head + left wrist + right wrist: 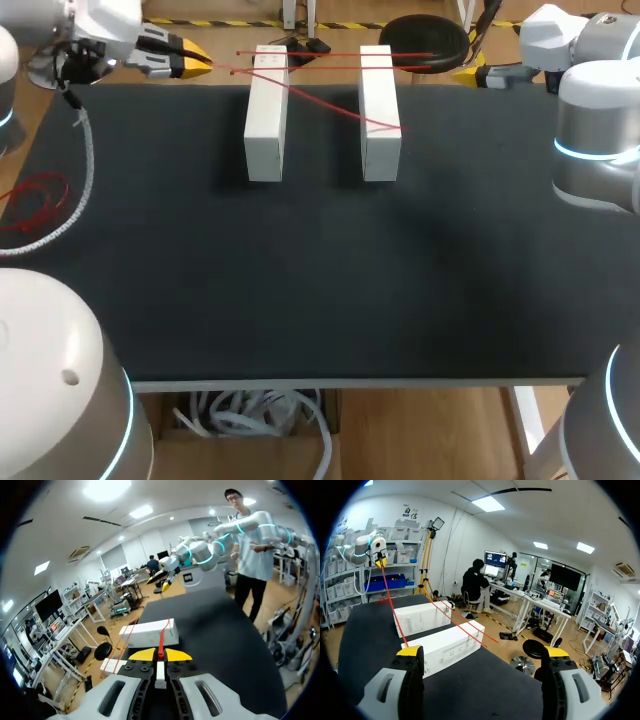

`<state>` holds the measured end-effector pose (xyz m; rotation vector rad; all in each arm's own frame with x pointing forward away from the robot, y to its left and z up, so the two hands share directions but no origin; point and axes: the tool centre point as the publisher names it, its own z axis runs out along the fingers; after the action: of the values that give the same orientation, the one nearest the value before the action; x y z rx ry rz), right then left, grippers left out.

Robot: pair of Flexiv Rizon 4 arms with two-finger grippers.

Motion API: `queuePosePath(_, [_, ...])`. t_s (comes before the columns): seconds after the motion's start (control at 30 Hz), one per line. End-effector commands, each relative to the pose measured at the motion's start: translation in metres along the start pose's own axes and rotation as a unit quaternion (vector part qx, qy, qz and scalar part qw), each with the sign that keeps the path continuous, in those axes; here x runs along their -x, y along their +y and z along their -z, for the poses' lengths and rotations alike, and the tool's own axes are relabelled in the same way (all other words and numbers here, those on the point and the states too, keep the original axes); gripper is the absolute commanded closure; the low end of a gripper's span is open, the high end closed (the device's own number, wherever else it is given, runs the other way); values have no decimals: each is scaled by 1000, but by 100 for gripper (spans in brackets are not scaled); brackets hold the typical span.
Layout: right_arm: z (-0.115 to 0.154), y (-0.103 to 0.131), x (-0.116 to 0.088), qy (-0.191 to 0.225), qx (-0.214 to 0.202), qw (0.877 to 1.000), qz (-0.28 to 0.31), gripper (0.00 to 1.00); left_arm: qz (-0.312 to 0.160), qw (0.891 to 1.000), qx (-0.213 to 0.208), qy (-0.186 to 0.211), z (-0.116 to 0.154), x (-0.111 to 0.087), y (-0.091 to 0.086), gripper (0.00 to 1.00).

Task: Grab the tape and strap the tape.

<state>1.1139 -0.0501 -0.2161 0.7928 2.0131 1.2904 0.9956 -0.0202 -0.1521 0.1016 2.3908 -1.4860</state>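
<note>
here, over the black tabletop (320, 280): two long white rectangular blocks standing side by side near the far edge, apart and roughly parallel, named below as left-hand white block (266, 115) and right-hand white block (380, 110); thin red tape (320, 102) strung across both, with two near-level strands over their far ends and one slanting strand running from the far end of the left-hand white block down to the near corner of the right-hand white block.

left pincer (203, 62) at the far left corner of the tabletop, just beside the far end of the left-hand white block, yellow tips pointing toward the blocks; in the left wrist view, left pincer (160, 655) with tips pressed together on the thin red tape (161, 640), a strand leading straight ahead from between them toward the blocks.

right pincer (468, 72) at the far right, beyond the right-hand white block and apart from it; in the right wrist view, right pincer (482, 652) spread wide, yellow tips far apart, nothing gripped; both blocks ahead of it, thin red tape (395, 610) stretching taut from the distant left pincer (379, 562) down to the corner of the nearer block; further strands crossing the blocks' tops beyond.
</note>
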Motion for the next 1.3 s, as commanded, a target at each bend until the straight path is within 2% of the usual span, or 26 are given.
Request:
queuePosePath(0.03, [0,0,0,0,0,1000,0,0,-1,999,-36,32,4,7,5,100])
queuePosePath(0.37, [0,0,0,0,0,1000,0,0,39,990,-131,35,5,4,-1,100])
queuePosePath(0.67, [0,0,0,0,0,1000,0,0,83,972,-221,6,3,3,-7,100])
queuePosePath(0.97, [0,0,0,0,0,1000,0,0,98,959,-265,7,-1,0,-11,100])
queuePosePath(1.23, [0,0,0,0,0,1000,0,0,106,939,-326,12,2,0,-14,100])
queuePosePath(1.3, [0,0,0,0,0,1000,0,0,102,938,-332,15,3,0,-14,100])
